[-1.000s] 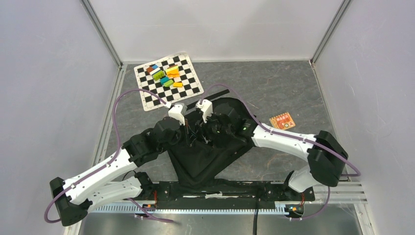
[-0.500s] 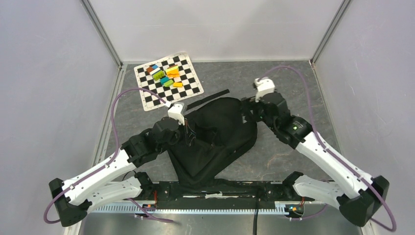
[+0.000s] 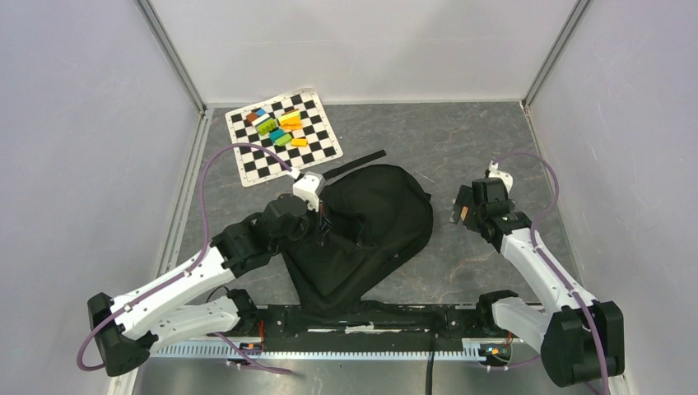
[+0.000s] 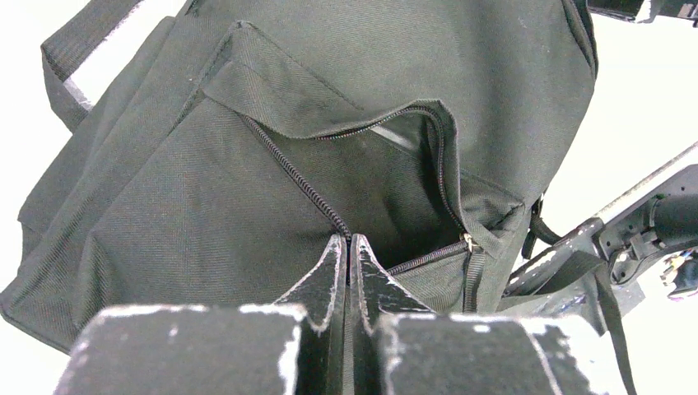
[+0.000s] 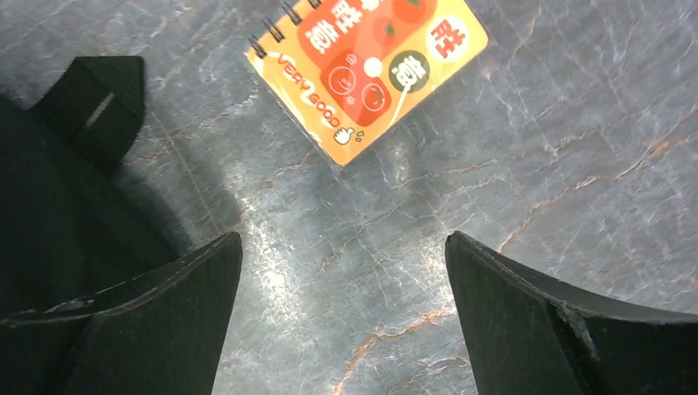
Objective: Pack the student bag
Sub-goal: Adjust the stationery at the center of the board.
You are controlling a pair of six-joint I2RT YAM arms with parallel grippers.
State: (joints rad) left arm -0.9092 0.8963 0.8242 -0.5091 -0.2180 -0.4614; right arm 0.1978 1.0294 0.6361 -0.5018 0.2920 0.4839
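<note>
The step in hand looks to be fetching the small orange spiral notebook (image 5: 370, 62) for the pocket that the left arm holds open. The right gripper (image 5: 344, 247) hangs above the grey counter (image 3: 494, 140) with its jaws spread wide and empty. The notebook lies flat just ahead of them and skewed to their line. To do this well, the arm would move forward until the notebook sits between the jaws, turn the wrist to square with its short side, then come down low enough to catch the edges of so thin a thing.

The left gripper (image 4: 350, 247) has its jaws closed at the zip, apparently pinching the pocket lip. It should hold steady so the mouth gapes.

The student bag (image 3: 379, 239) lies flat mid-counter, between the arms. Its long axis runs diagonally, with the rounded top far and right and the narrow end near the bases.
</note>
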